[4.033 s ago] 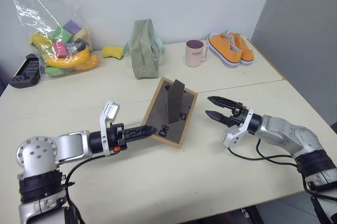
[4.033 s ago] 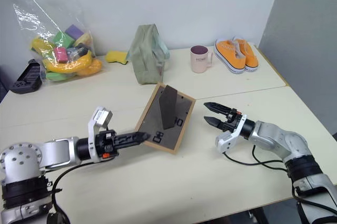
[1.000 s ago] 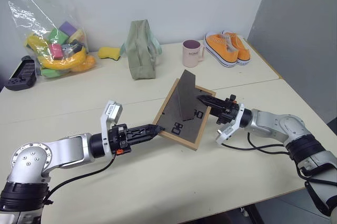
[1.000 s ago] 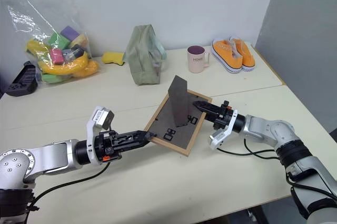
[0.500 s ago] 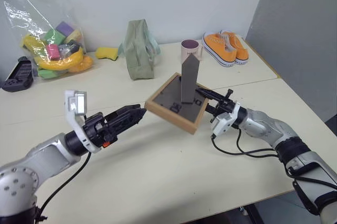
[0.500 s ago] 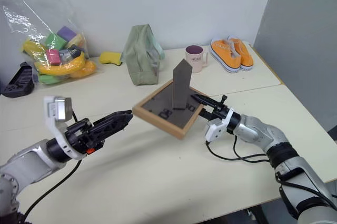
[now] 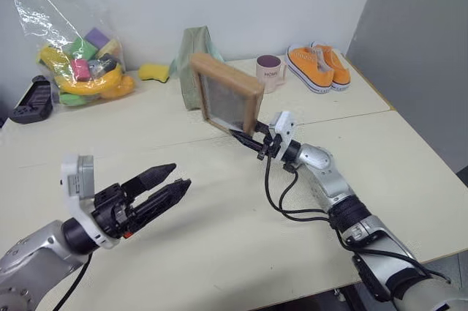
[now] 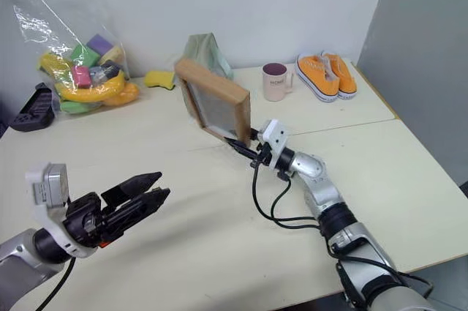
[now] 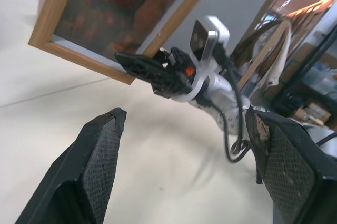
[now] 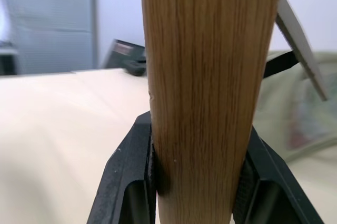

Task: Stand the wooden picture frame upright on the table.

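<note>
We are seeing, at far left on the worktop (image 7: 219, 252), a black holder (image 7: 29, 100) and a clear bag of coloured toys (image 7: 77, 47) sitting against the wall. Nearer us, the left gripper (image 7: 172, 183) is hovering above the cream surface with its jaws standing well apart and nothing between them. Behind, a yellow sponge (image 7: 153, 72) and a green pouch (image 7: 191, 62) are resting side by side. In the middle, the wooden picture frame (image 7: 225, 95) is hanging in the air, clear of the worktop, tilted on one corner; the left wrist view is showing its dark reddish picture. The right gripper (image 7: 252, 139) is clamping its jaws on the frame's right side edge, near the bottom corner. Further right, a pink mug (image 7: 269, 73) and orange shoes (image 7: 318, 66) are sitting near the back edge.
</note>
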`<state>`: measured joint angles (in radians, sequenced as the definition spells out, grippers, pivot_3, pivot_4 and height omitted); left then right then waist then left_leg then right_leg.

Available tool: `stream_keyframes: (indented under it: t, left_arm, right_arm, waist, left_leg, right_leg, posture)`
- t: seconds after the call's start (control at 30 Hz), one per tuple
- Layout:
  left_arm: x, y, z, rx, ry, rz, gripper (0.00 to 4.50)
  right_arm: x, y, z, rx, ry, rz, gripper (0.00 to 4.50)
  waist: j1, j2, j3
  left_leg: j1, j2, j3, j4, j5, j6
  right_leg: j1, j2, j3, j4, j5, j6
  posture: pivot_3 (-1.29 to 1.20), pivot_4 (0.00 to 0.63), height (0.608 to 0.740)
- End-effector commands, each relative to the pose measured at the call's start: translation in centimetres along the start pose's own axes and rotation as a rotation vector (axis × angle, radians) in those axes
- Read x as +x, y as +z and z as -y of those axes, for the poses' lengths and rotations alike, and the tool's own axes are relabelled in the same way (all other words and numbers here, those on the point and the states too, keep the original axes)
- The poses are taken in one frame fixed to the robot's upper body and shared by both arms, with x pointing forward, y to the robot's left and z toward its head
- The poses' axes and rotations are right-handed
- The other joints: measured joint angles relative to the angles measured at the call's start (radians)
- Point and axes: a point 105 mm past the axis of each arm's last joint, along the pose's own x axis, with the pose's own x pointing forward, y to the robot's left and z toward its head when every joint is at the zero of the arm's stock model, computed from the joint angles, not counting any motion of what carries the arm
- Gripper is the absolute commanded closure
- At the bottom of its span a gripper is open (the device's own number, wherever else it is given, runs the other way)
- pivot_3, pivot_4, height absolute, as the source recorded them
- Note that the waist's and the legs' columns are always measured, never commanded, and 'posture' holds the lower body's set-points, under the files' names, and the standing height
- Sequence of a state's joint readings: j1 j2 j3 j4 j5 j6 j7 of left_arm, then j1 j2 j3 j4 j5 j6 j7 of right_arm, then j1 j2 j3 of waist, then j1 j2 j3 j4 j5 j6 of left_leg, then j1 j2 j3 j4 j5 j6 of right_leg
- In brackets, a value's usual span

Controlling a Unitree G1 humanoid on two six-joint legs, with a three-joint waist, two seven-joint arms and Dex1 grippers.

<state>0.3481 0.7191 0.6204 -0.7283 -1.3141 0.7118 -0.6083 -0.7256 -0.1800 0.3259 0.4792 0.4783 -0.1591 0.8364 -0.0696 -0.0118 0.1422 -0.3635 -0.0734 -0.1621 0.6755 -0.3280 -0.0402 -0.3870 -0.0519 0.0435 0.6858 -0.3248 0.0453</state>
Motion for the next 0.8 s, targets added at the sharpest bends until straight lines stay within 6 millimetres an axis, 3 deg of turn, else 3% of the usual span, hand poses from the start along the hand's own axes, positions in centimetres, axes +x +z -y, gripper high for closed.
stream_keyframes:
  t: [0.03,0.4,0.6,0.8]
  left_arm:
    - [-0.5,0.4,0.8,0.094,0.011,-0.008,0.63]
    - [-0.8,0.7,0.7,0.123,0.032,0.001,0.63]
    - [-0.9,0.9,0.9,0.121,0.032,-0.005,0.63]
    - [-0.7,1.0,0.9,0.116,0.029,-0.016,0.63]
  right_arm:
    - [-0.1,0.8,-1.1,0.101,0.093,0.045,3.1]
    - [-2.1,-4.4,-4.1,0.286,0.194,-0.07,3.1]
    - [-2.8,-6.3,-4.2,0.326,0.17,-0.111,3.1]
    - [-3.4,-7.6,-4.1,0.528,0.143,-0.146,3.1]
  waist:
    - [0.007,0.0,0.0]
    - [0.021,0.0,0.0]
    - [0.02,0.0,0.0]
    - [0.021,0.0,0.0]
  left_leg:
    - [0.0,-0.001,0.0,0.0,0.0,0.0]
    - [0.0,-0.001,0.0,-0.001,0.0,0.0]
    - [0.0,-0.001,0.0,-0.001,0.0,0.0]
    - [0.0,-0.001,0.0,-0.001,0.0,0.0]
  right_leg:
    - [0.0,-0.001,0.0,0.0,0.0,0.0]
    - [0.0,-0.001,0.0,0.0,0.0,0.0]
    - [0.0,-0.001,0.0,0.0,0.0,0.0]
    - [0.0,-0.001,0.0,0.0,0.0,0.0]
  posture:
    - [0.0,0.15,0.74]
    - [0.0,0.15,0.74]
    - [0.0,0.15,0.74]
    - [0.0,0.15,0.74]
